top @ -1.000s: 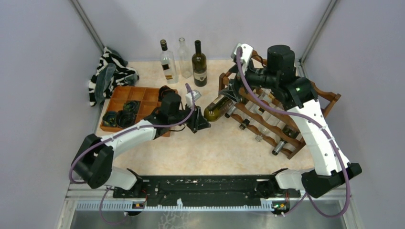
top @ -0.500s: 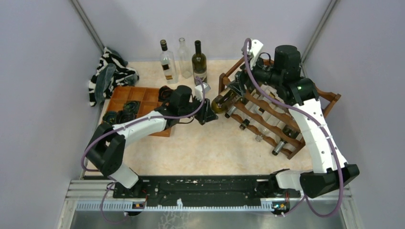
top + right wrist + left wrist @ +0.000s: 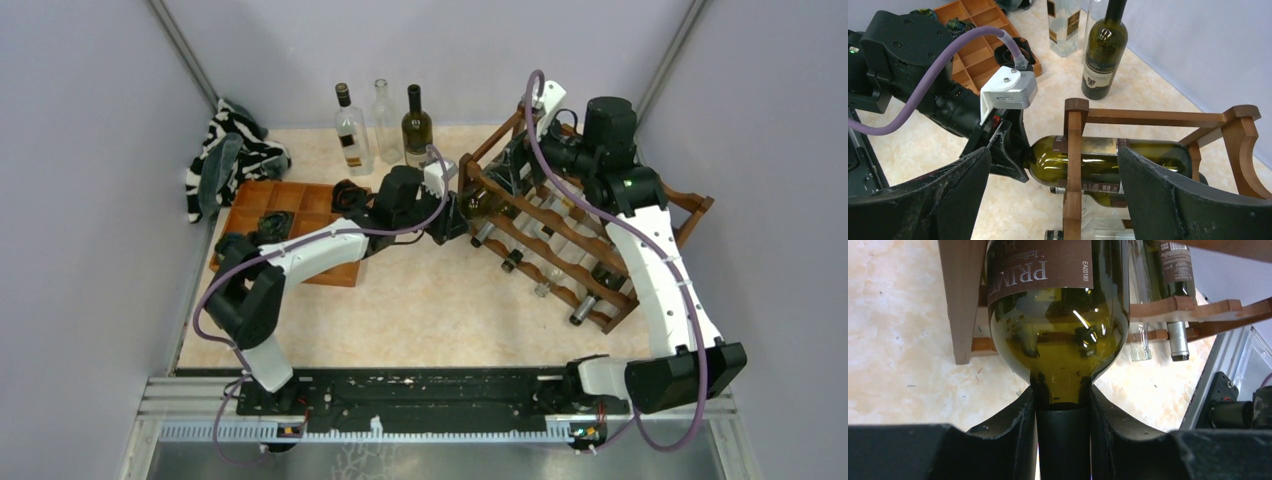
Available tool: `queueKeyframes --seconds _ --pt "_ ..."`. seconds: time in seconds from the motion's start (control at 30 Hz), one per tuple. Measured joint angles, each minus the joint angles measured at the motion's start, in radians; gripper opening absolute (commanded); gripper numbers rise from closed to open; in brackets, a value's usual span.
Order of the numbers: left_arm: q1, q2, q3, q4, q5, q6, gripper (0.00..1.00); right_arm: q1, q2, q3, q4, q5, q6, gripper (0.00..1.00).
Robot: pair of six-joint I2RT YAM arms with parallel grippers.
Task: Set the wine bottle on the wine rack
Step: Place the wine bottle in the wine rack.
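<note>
The left pincer (image 3: 1062,405) is gripping the wine bottle (image 3: 1058,325) by its dark neck, both fingers pressing tight on either side just below the shoulder. The left arm is reaching far out across the table (image 3: 420,310) towards the right. The bottle is lying on its side, its olive-green body with the brown label already pushed in between the posts at the far left end of the wine rack (image 3: 560,235), up in the top tier under the upper rail. Its neck is sticking out of the frame to the left, into the pincer. I can't tell whether its weight is sitting on the wavy rails or hanging from the grip.

The right pincer (image 3: 1053,155) is hovering over that same end of the rack, its fingers spread wide apart and holding nothing, the bottle showing between them from above without touching either one.

Other bottles are lying in the lower tiers, their caps (image 3: 580,312) pointing to the near side. Three bottles (image 3: 385,125) are standing upright at the far edge. On the left, an orange-brown tray (image 3: 262,195) is sitting near a striped cloth (image 3: 230,150)
</note>
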Motion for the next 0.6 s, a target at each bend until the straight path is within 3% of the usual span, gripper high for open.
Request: queueKeyframes --seconds 0.6 --pt "-0.053 0.095 0.158 -0.077 -0.120 0.008 0.00 -0.045 -0.002 -0.072 0.089 -0.027 0.084 0.94"
